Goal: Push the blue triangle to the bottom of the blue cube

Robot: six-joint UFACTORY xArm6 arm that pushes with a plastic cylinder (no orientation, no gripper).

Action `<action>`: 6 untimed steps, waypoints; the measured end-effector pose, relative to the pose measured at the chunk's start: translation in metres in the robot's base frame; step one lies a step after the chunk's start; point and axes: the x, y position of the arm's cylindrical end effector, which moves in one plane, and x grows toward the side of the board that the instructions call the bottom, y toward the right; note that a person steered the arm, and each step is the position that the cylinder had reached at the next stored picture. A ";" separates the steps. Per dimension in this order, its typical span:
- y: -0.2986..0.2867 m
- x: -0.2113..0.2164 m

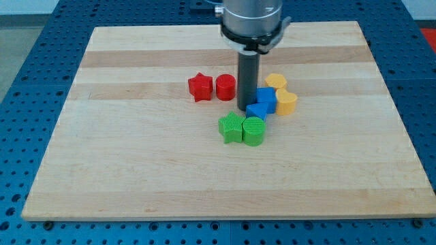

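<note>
The blue cube [266, 99] sits near the board's middle, right of my rod. The blue triangle [256, 111] lies just below and left of it, touching it. My tip [248, 109] rests at the triangle's left edge, touching or nearly touching it, between the red cylinder and the blue blocks.
A red star [199, 87] and a red cylinder [225, 87] sit left of my rod. Two yellow blocks [275, 82] [287, 103] crowd the cube's right side. A green star [231, 127] and a green cylinder [253, 131] lie just below the triangle. The wooden board [136, 170] rests on a blue table.
</note>
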 end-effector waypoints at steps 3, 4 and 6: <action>-0.021 0.036; -0.021 0.057; -0.016 0.074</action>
